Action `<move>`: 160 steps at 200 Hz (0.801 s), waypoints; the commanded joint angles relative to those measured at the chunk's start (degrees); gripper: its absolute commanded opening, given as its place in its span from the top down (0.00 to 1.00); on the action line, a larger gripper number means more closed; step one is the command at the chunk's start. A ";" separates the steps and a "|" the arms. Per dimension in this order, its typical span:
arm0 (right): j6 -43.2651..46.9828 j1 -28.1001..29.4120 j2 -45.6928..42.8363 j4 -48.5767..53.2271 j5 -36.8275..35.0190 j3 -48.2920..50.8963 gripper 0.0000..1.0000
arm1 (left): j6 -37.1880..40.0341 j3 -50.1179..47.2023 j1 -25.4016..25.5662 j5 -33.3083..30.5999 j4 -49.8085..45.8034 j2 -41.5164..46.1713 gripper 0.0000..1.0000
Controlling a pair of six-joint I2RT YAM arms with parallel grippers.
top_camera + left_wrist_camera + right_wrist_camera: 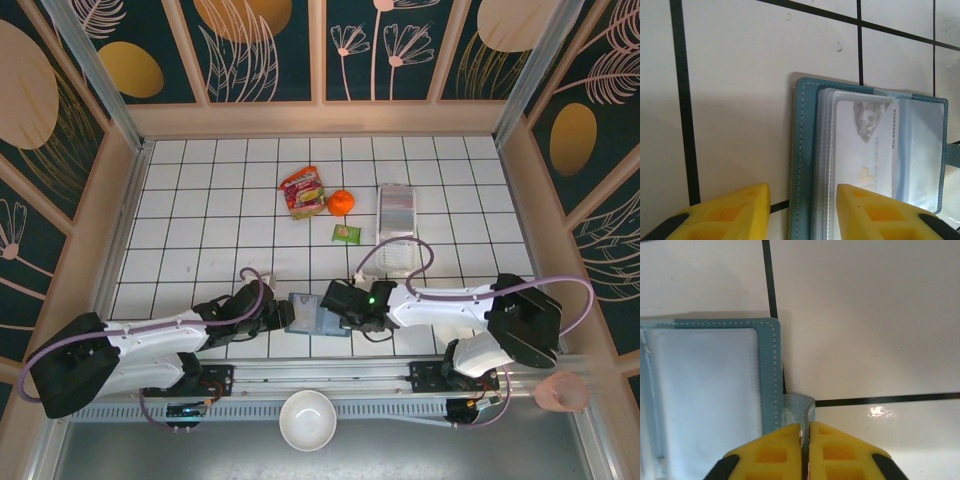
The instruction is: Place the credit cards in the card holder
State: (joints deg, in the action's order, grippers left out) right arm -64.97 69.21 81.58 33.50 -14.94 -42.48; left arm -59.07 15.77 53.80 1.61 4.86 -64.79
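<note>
The teal card holder (318, 312) lies open on the tiles between my two grippers. In the left wrist view a white credit card (867, 145) sits inside one of its clear sleeves. My left gripper (802, 205) is open, its yellow fingers straddling the holder's left cover edge (805, 150) and the sleeve stack without pinching them. From above, this gripper (285, 312) is at the holder's left side. My right gripper (805, 432) is shut on the holder's small closure tab (799, 407) at the right cover edge (771, 370). In the top view the right gripper (345, 305) is at the holder's right side.
Farther back on the tiles are a red snack packet (302, 192), an orange (341, 203), a small green packet (347, 233) and a long clear plastic tray (396, 210). A white bowl (307, 420) and a pink cup (561, 392) sit by the near rail.
</note>
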 commanded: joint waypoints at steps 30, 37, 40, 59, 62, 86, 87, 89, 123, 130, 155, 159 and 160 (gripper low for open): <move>-1.48 0.09 -3.18 -3.42 -0.80 4.47 1.00 | 2.55 3.30 0.38 0.49 -5.58 -1.73 0.58; -1.56 0.03 -3.72 -4.42 -0.66 5.16 1.00 | 2.54 3.30 0.37 1.08 -5.29 -1.87 0.57; -1.63 0.01 -3.97 -4.83 -0.59 5.46 1.00 | 2.46 3.30 0.34 1.40 -5.04 -1.90 0.57; -2.13 -0.20 -5.30 -6.45 -0.36 7.14 1.00 | 1.78 3.14 0.41 4.43 -2.58 -2.48 0.58; -2.17 -0.26 -5.49 -6.57 -0.35 7.33 1.00 | 1.68 3.15 0.37 5.05 -2.03 -2.52 0.58; -2.88 -0.43 -7.18 -7.11 -0.79 8.87 1.00 | 1.85 4.06 0.46 7.10 -0.76 -2.88 0.58; -2.88 -0.45 -7.28 -7.11 -0.79 8.93 1.00 | 1.89 4.17 0.49 7.14 -0.74 -2.84 0.58; -2.95 -0.47 -7.38 -7.15 -0.79 9.02 1.00 | 1.93 4.27 0.51 7.35 -0.69 -2.87 0.58; -3.42 -0.57 -9.72 -9.11 -1.11 11.25 1.00 | 1.76 5.46 0.59 9.55 0.35 -2.23 0.59; -3.50 -0.57 -10.00 -9.61 -1.05 11.68 1.00 | 1.77 5.81 0.60 9.87 0.44 -1.94 0.59; -3.74 -0.52 -10.63 -10.88 -0.90 12.98 1.00 | 1.28 6.81 0.60 10.74 0.94 -0.28 0.59; -3.76 -0.54 -10.65 -11.08 -0.88 13.18 1.00 | 1.15 6.90 0.60 10.78 1.19 0.00 0.59; -3.80 -0.51 -10.65 -11.17 -0.88 13.20 1.00 | 1.11 6.90 0.56 10.83 1.24 0.10 0.59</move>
State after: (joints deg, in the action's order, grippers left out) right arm -67.02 68.97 71.92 24.60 -14.98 -30.92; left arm -57.47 20.32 54.02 9.52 3.22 -66.78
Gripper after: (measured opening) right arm 0.048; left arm 0.413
